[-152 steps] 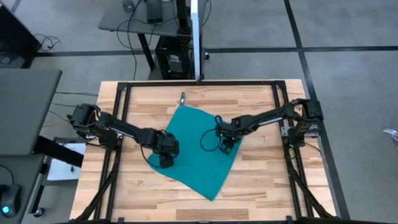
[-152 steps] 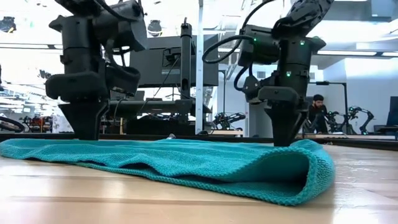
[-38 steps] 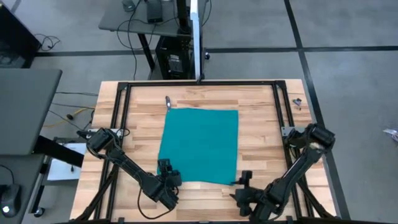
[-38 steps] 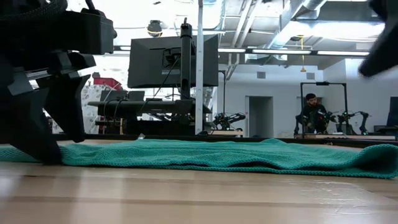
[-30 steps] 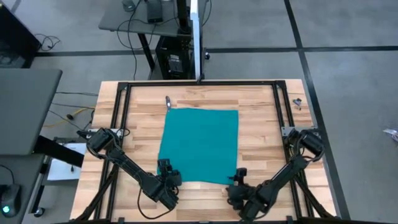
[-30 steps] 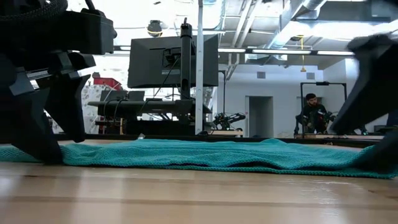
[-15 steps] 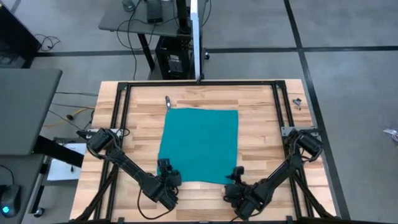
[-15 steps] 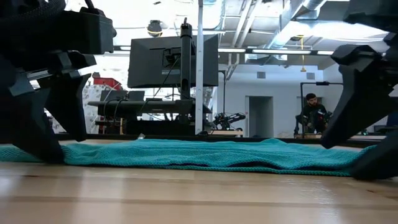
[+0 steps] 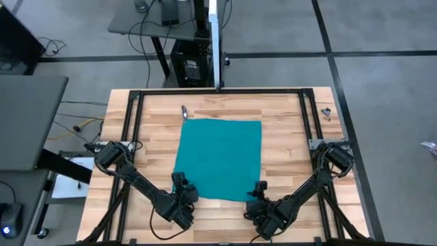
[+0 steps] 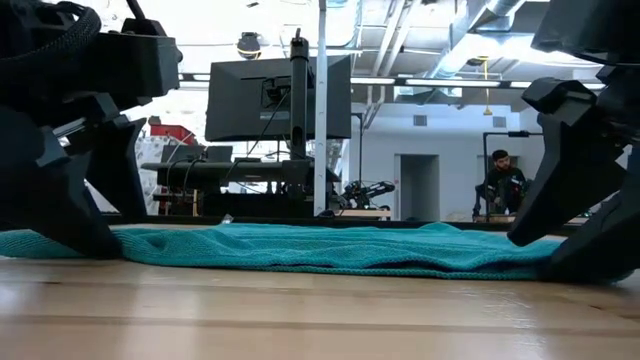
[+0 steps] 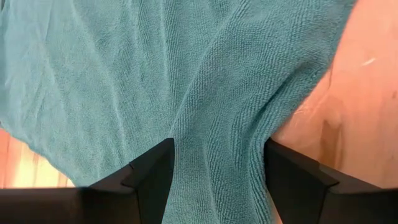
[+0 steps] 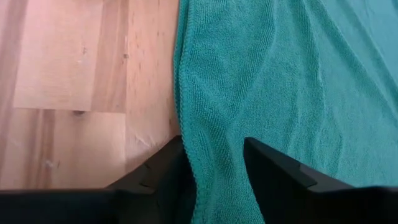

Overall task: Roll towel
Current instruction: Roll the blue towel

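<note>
Teal towel (image 9: 220,158) lies spread flat on the wooden desk (image 9: 287,137), its near edge toward the two arm tips. That layout suits a roll started from the near edge, both corners lifted together.

Left gripper (image 9: 179,188) sits at the towel's near corner on its own side. Wrist view: its fingers (image 11: 149,174) stand wide apart with a raised fold of cloth running between them; cloth bunches into the gap, but the fingers are not pressed in on it. No grip yet, by the look of it.

Right gripper (image 9: 258,193) is at the opposite near corner. Wrist view: towel hem (image 12: 186,124) runs straight into the gap between its fingers (image 12: 273,165), which stand part-way in, narrower than the left pair. Cannot tell whether they pinch the cloth yet.

Pose: both arms reach low and forward from their desk-side bases, forearms slanting inward, tips down at desk level. Low view shows both heads resting at the towel's ends, cloth ridged slightly between them.
</note>
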